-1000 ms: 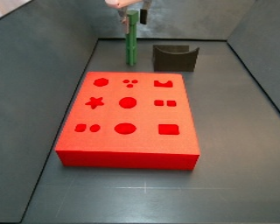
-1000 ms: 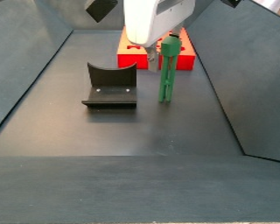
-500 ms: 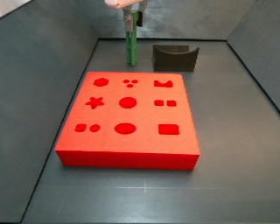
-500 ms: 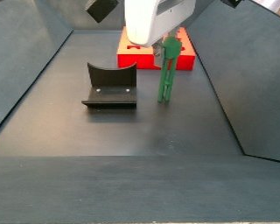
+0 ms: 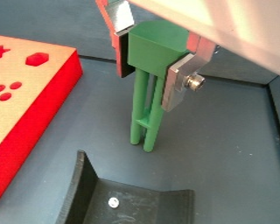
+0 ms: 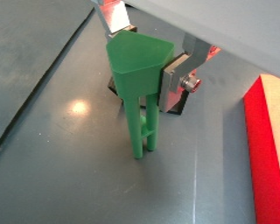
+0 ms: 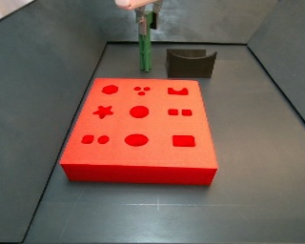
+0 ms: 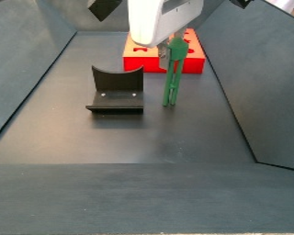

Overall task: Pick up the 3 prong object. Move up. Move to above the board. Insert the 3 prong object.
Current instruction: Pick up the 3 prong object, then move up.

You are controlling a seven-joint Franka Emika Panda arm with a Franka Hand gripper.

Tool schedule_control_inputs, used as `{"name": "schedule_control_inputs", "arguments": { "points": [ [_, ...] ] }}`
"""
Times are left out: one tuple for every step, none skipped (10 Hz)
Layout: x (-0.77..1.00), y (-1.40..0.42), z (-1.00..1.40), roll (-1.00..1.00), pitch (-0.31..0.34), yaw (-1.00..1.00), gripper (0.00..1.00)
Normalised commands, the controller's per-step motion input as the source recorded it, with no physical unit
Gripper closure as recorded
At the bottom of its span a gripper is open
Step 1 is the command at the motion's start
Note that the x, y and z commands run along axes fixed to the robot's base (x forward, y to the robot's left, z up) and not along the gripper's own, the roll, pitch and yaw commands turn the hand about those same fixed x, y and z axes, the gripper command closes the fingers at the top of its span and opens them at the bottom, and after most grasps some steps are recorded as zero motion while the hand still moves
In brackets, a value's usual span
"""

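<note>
One hand [image 5: 154,54] | clamps 3 prong object [image 5: 147,105] | fingertips visible

Gripper [image 7: 144,13] cut off by frame edge; board [image 8: 197,57] fully visible from one side.

Side view, high, near end of the dark grey floor [image 7: 257,181]: looks down the length of the flat red rectangular board with shaped cutouts [image 7: 140,133] toward the dark grey U-shaped holder [image 7: 191,63].

Side view, opposite end, lower: holder [image 8: 115,92] nearer, board [image 8: 162,57] behind.

Both wrist views: close, angled down past the gripper [image 5: 154,59] [image 6: 140,68], which holds the slender green three-pronged peg [image 5: 149,92] [image 6: 140,96] upright; each catches a board edge.
</note>
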Motion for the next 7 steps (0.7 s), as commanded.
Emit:
{"name": "schedule_control_inputs", "arguments": {
  "points": [
    [0.0, 0.0, 0.0, 0.0, 0.0, 0.0, 1.0],
    [0.0, 0.0, 0.0, 0.0, 0.0, 0.0, 1.0],
    [0.0, 0.0, 0.0, 0.0, 0.0, 0.0, 1.0],
    [0.0, 0.0, 0.0, 0.0, 0.0, 0.0, 1.0],
    [0.0, 0.0, 0.0, 0.0, 0.0, 0.0, 1.0],
    [0.0, 0.0, 0.83, 0.0, 0.0, 0.0, 1.0],
    [-0.06, -0.08, 0.76, -0.01, 0.038, 0.01, 1.0]
  ]
}}
